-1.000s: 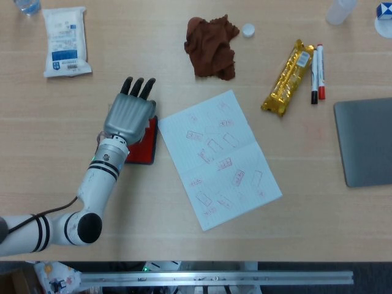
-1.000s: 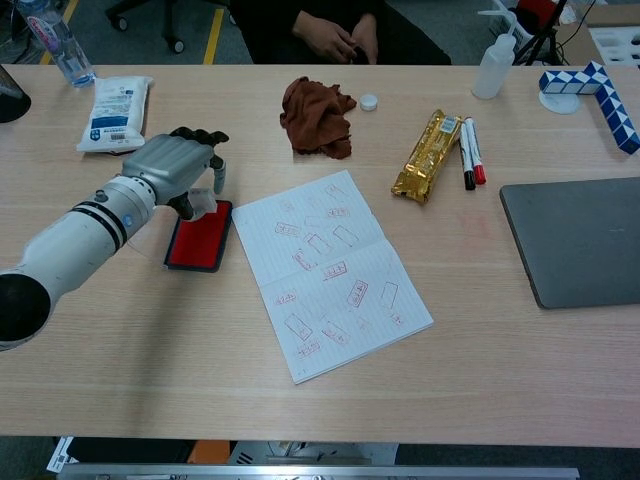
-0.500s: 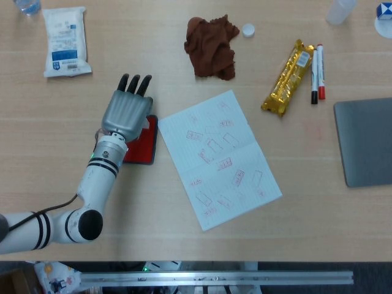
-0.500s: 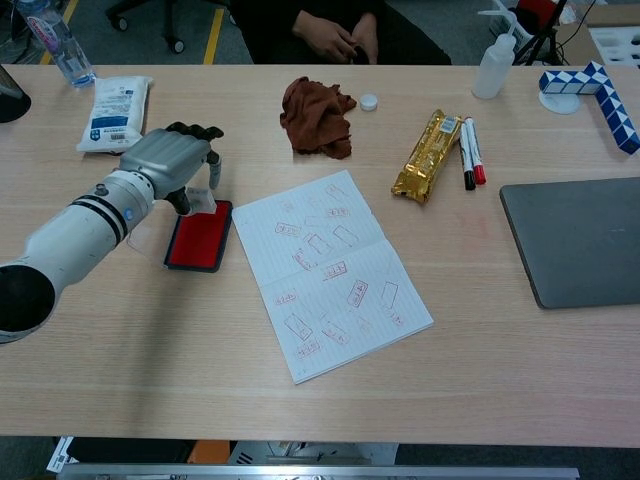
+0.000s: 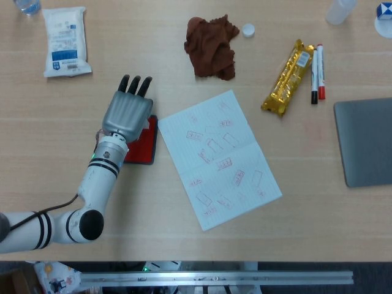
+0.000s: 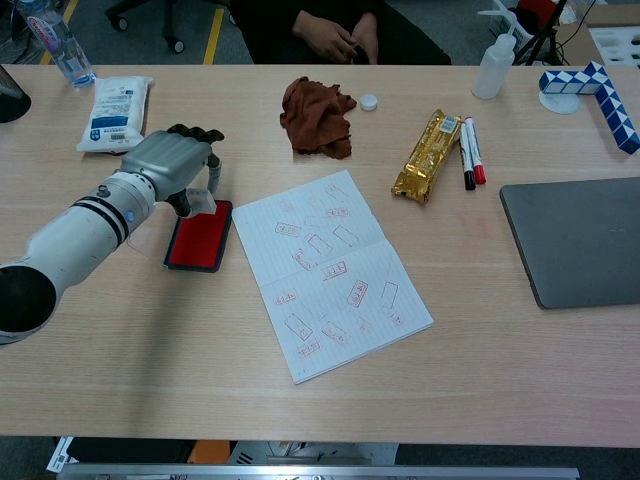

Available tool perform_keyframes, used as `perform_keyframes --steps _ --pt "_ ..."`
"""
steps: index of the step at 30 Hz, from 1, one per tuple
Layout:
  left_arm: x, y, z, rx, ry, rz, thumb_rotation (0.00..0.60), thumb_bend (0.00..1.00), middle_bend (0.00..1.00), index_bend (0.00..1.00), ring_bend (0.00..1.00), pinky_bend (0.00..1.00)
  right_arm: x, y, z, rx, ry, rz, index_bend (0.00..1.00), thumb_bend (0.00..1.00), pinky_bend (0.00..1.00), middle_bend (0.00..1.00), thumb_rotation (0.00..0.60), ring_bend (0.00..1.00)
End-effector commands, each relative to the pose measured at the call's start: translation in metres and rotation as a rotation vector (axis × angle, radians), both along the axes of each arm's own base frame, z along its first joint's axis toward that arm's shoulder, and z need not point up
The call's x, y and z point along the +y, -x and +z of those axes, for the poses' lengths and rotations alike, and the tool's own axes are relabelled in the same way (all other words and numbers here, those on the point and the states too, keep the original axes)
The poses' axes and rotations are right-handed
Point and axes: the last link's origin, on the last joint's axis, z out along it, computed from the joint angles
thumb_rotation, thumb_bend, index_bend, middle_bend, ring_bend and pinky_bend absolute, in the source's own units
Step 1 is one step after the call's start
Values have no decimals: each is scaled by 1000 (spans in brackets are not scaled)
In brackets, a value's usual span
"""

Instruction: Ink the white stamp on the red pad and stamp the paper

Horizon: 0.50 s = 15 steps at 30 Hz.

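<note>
Chest view: left hand point(image 6: 170, 160) has apparently barely risen over red pad point(image 6: 198, 242).

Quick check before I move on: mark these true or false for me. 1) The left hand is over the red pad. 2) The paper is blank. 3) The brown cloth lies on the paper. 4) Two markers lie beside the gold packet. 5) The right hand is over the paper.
1) True: the left hand is above the red pad's far end.
2) False: the paper already carries many red stamp marks.
3) False: the brown cloth lies on the table beyond the paper, apart from it.
4) True: two markers lie right of the gold packet.
5) False: no right hand is in view.
</note>
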Motion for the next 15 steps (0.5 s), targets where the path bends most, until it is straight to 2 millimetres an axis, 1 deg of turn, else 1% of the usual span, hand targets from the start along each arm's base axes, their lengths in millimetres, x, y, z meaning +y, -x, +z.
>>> perform_keyframes --steps 1,8,15 --pt "0 0 0 2 -1 1 600 287 49 492 0 5 0 0 0 0 0 1 404 217 352 468 600 330" --pt "1 1 0 7 -1 6 600 326 53 501 0 5 1 0 1 0 3 1 405 217 352 468 600 330" --pt "1 0 -2 5 4 9 600 339 53 507 0 5 2 0 2 -1 5 -1 405 217 352 468 600 330"
